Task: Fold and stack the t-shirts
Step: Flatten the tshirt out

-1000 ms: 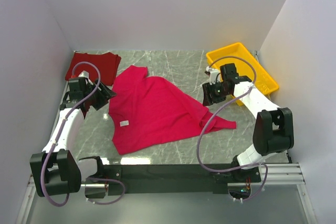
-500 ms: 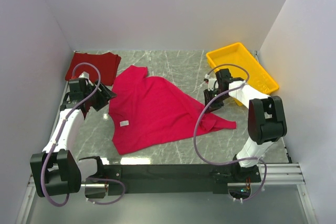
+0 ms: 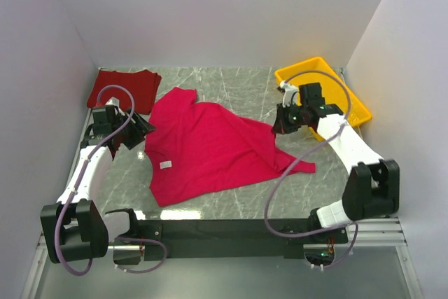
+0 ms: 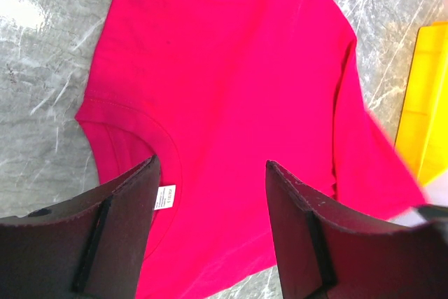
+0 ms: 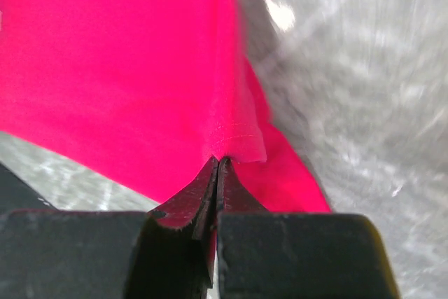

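Your crimson t-shirt point(image 3: 210, 148) lay spread across the middle of the surface point(image 3: 238, 204), its white tag point(image 3: 166, 165) toward the near left. Over its left edge, your left end effector point(image 4: 210, 173) hovered with its fingers spread wide, holding nothing. On the right, your right end effector point(image 5: 217, 162) was pressed together, pinching a raised hem of that shirt. Farther back, the maroon t-shirt point(image 3: 122, 87) lay flat in the far left corner, and the yellow tray point(image 3: 329, 78) sat at the far right.

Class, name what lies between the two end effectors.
The crimson shirt lies spread between the left end effector and the right end effector; the top view shows it.
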`<state>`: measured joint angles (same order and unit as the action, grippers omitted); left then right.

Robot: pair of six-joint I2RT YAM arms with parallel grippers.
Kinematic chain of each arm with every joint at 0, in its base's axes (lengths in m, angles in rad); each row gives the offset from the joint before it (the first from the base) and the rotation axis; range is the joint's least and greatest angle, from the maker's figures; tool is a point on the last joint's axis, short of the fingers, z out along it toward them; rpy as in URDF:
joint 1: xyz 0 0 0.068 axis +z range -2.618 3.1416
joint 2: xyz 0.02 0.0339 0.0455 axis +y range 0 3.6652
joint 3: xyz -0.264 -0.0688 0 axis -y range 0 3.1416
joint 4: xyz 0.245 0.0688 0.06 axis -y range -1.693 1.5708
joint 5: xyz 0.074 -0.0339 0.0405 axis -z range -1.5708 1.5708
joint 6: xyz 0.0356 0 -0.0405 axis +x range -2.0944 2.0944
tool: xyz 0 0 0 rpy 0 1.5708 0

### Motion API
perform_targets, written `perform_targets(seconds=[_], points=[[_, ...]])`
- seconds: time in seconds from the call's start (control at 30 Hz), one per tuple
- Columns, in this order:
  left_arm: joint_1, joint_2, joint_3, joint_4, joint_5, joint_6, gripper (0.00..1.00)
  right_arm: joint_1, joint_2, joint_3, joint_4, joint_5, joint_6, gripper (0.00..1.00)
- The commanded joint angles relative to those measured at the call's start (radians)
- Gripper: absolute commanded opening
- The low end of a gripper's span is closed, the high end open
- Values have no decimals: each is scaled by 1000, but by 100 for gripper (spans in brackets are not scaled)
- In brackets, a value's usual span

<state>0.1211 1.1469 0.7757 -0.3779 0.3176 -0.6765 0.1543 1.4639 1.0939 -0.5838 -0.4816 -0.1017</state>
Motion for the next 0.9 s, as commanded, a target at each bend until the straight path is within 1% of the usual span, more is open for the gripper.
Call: perform_targets(seconds=[0.0,0.13,0.3,0.4,0.47,0.5,0.53,0.57,0.6,0.63,0.67,0.77,0.8,0.83,0.87], points=[[5,-16,16,34,18,-3,67,1,-99,37,75,-104,-9,0],[3,-21,11,34,20,-3,67,25,-151,29,82,-173,-36,0],[3,-21,11,33,20,-1,67,99,-218,17,76,-173,-111,0],[5,-22,14,31,18,2,67,117,-241,43,46,-173,-202,0],[6,-21,11,34,20,-1,67,128,-247,73,15,-147,-263,0],[6,-19,11,37,21,-1,67,149,-249,81,3,-123,-263,0],[6,-18,11,40,24,-3,67,169,-247,86,-39,-65,-333,0],[6,-16,8,45,28,-6,67,239,-251,77,-53,-34,-370,0],[5,-12,8,50,31,-8,67,276,-255,60,-68,-8,-447,0],[6,-10,10,51,34,-8,67,315,-263,8,-71,21,-466,0],[5,-6,11,54,34,-9,67,397,-267,-15,-74,59,-480,0],[6,-4,17,51,31,-8,67,506,-248,-91,-85,78,-480,0],[5,-6,17,50,32,-8,67,568,-237,-106,-91,65,-472,14],[6,-6,17,50,31,-8,67,591,-229,-132,-96,57,-467,26],[5,-7,17,48,31,-8,67,606,-215,-141,-97,46,-464,35]])
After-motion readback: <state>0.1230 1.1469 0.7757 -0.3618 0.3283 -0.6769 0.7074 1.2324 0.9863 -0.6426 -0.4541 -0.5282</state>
